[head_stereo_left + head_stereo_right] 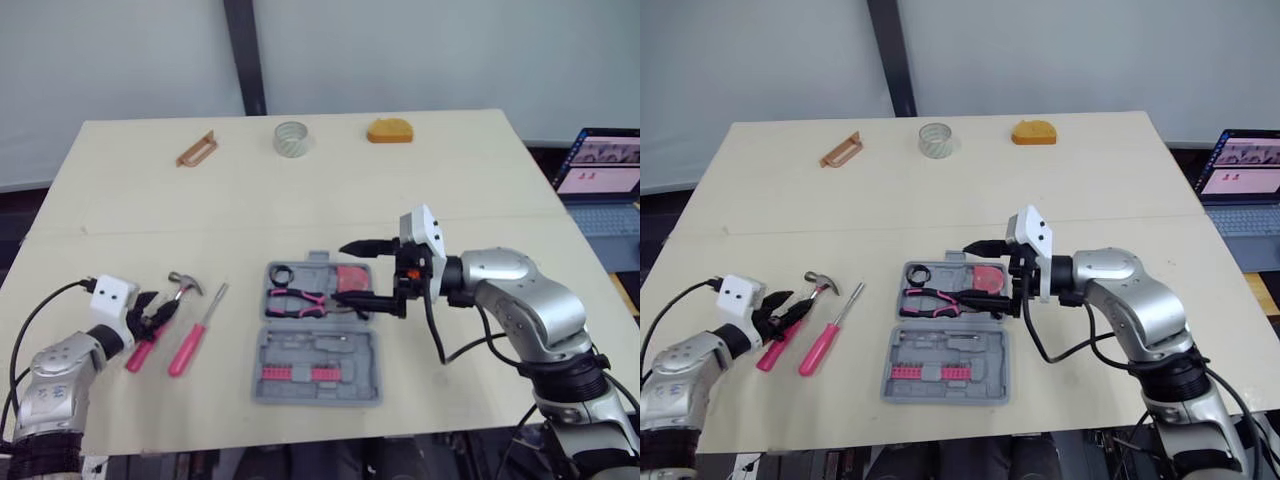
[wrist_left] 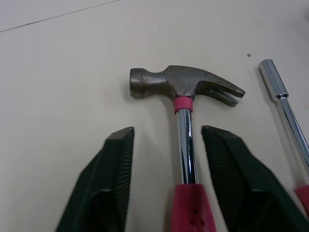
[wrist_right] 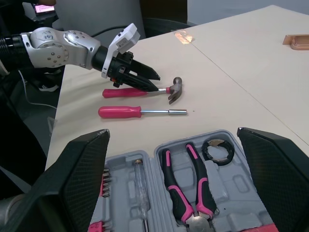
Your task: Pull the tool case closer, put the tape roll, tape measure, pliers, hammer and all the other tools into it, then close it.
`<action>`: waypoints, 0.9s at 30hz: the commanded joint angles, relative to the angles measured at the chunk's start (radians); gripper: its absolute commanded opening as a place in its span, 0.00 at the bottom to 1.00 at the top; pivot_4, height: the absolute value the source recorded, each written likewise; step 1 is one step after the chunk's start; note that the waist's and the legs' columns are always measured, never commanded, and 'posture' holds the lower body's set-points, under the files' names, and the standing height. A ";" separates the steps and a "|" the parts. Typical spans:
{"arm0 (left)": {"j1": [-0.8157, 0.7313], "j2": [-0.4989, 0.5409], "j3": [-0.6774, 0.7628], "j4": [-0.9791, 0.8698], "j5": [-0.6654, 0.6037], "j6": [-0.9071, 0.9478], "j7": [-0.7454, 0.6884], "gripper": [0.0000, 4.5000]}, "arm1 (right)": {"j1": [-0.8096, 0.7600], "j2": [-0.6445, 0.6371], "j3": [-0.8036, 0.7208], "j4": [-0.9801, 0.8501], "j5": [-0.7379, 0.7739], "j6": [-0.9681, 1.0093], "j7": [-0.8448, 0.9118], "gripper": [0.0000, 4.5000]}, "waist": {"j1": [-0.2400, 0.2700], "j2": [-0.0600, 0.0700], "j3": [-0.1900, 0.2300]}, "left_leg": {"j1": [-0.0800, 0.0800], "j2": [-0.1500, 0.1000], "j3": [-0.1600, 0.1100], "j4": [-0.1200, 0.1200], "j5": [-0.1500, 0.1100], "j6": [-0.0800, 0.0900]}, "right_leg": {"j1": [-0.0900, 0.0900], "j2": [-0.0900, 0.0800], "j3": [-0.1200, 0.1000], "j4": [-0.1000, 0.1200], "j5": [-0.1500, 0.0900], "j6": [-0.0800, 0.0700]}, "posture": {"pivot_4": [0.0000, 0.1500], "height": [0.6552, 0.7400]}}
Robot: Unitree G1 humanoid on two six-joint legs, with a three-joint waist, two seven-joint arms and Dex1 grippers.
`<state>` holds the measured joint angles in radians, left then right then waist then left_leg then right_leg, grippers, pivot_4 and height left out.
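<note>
- The table (image 1: 480, 180) carries everything; both arms reach in from its near edge.
- The tool case (image 1: 320, 347) lies open and flat directly under the right gripper (image 1: 342, 272). We judge the pulling-closer step to be done.
- The right gripper hovers over the case's far half with its fingers spread wide and nothing in them.
- The left gripper (image 1: 162, 308) is well apart from the case, on its outer side. Its fingers are open and straddle the hammer (image 2: 186, 87) at the shaft, with a gap on each side.
- We judge the step in hand to be picking up the hammer. The next move calls for closing on the handle, lifting, and carrying it inward to the case.
- The screwdriver (image 1: 195, 335) lies just beside the hammer, between the left gripper and the case, so the lift must not drag it.
- The pliers (image 1: 300, 298) sit in the case, just below the right gripper.
- The tape roll (image 1: 292, 138) and tape measure (image 1: 390, 130) lie in the case's far half and are already packed.
</note>
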<state>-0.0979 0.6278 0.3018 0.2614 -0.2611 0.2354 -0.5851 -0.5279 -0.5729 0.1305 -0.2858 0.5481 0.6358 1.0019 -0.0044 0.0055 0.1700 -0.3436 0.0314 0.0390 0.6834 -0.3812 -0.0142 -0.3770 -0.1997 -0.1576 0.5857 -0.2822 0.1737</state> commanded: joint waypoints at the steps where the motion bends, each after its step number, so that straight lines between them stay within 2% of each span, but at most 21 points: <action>1: -0.036 -0.006 -0.018 0.028 0.017 -0.034 -0.004 0.52 | -0.010 0.001 -0.016 -0.038 0.007 0.001 -0.017 1.00 | 0.001 0.000 0.000 | 0.000 0.000 0.000 0.000 0.000 0.000 | 0.000 0.000 0.000 0.000 0.000 0.000 | 1.00 1.00; 19: -0.125 -0.016 -0.068 0.164 0.058 -0.039 0.017 0.52 | 0.011 -0.007 -0.021 -0.071 0.013 0.016 -0.043 1.00 | -0.001 0.000 0.000 | 0.000 0.000 0.000 0.000 0.000 0.000 | 0.000 0.000 0.000 0.001 0.000 0.000 | 1.00 1.00; 22: -0.120 -0.015 -0.076 0.168 0.064 -0.038 0.016 0.33 | 0.009 -0.009 -0.021 -0.069 0.013 0.016 -0.040 1.00 | -0.001 0.000 0.000 | 0.001 0.000 0.000 0.000 0.000 0.000 | 0.000 0.000 0.000 0.001 0.000 0.000 | 1.00 1.00; 25: -0.119 -0.015 -0.075 0.171 0.065 -0.041 0.015 0.03 | 0.007 -0.012 -0.022 -0.067 0.014 0.015 -0.036 1.00 | 0.001 0.001 0.000 | 0.001 0.000 0.000 0.000 0.000 0.000 | 0.000 0.000 0.000 0.001 0.000 0.000 | 1.00 1.00; 27: -0.120 -0.014 -0.073 0.175 0.067 -0.042 0.014 0.00 | 0.005 -0.014 -0.025 -0.067 0.017 0.013 -0.033 1.00 | 0.000 0.001 0.000 | 0.002 0.000 0.001 0.000 0.000 0.000 | 0.001 0.000 0.001 0.002 0.000 0.000 | 1.00 1.00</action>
<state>-0.2292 0.6140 0.2291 0.4111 -0.2031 0.1973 -0.5699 -0.5182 -0.5783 0.1304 -0.3140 0.5501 0.6563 0.9678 -0.0042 0.0062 0.1696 -0.3406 0.0312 0.0398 0.6833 -0.3810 -0.0145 -0.3763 -0.1999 -0.1569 0.5879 -0.2822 0.1738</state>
